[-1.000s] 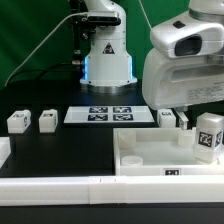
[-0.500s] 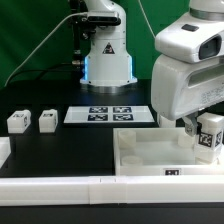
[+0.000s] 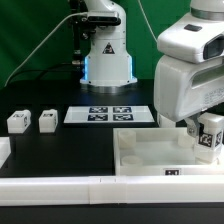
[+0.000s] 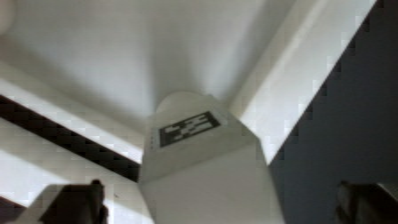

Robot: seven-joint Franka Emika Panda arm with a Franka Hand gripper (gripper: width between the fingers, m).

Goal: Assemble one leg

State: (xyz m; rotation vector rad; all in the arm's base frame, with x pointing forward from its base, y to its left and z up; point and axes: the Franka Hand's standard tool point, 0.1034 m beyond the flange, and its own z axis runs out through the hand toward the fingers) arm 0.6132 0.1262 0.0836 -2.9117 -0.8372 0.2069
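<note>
Fingers [image 4: 80,203] spread wide, one dark tip on either side of the small white plastic oblong leg [image 4: 199,165] with its black-and-white tag, not clamping it. That leg [image 3: 209,134] stands upright at a corner of the large white square tray-like piece [image 3: 140,158], under the gripper [image 4: 217,205]. Likely the seating step: next, close squarely on it and twist it home.

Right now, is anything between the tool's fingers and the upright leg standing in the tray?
In the wrist view the open tool straddles the leg, with only bare gaps on either side, neither finger visibly touching it. The exterior view shows the leg upright in the tray.
</note>
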